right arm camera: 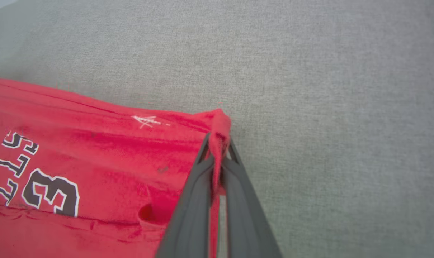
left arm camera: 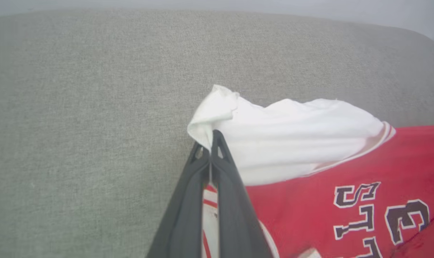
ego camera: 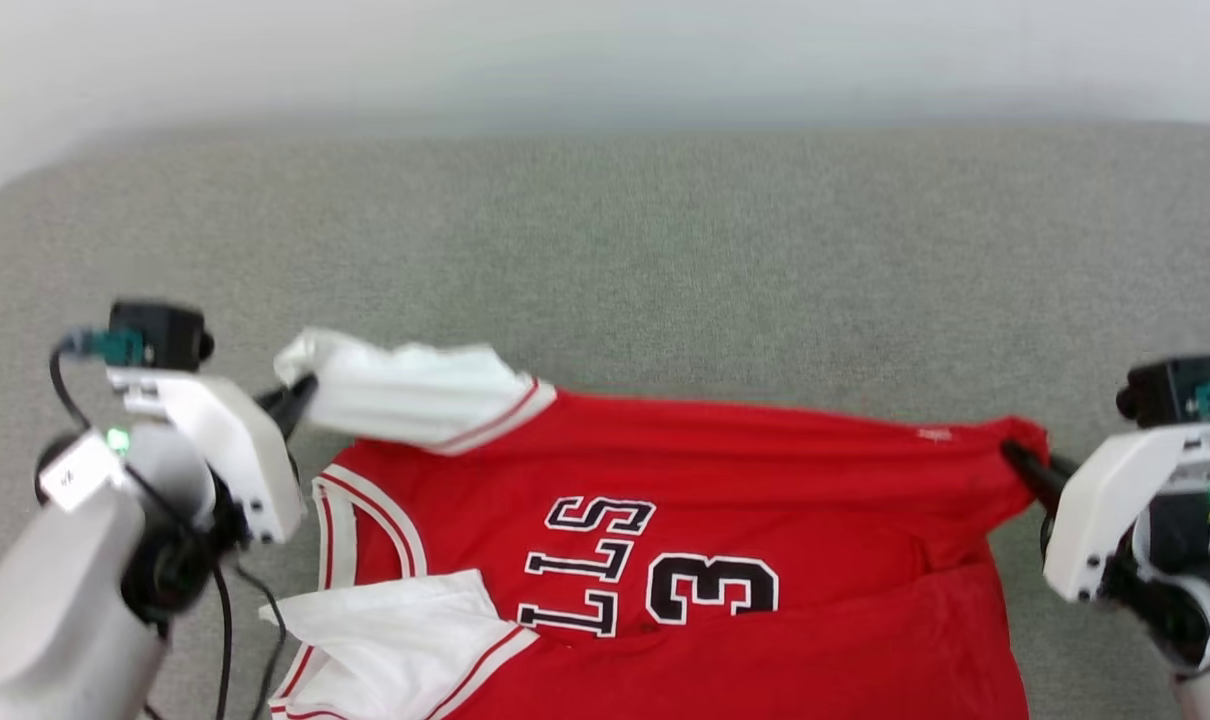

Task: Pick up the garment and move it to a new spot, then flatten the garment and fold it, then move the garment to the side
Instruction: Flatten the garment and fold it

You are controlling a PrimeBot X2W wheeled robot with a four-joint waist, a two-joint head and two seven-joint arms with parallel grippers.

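stage: folding, near side already folded over | garment: lower centre of head view, on grey surface | left gripper: pinching white sleeve | right gripper: pinching red corner, probably hem | remaining: finish fold, move aside

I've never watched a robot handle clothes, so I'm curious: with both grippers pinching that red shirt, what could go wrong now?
The left gripper pinches only the tip of the white sleeve; a pull could let it slip out.
The right gripper holds a small bunched red corner of the garment, which may slip or stay creased.
The near part lies wrinkled, so folding might leave it uneven.
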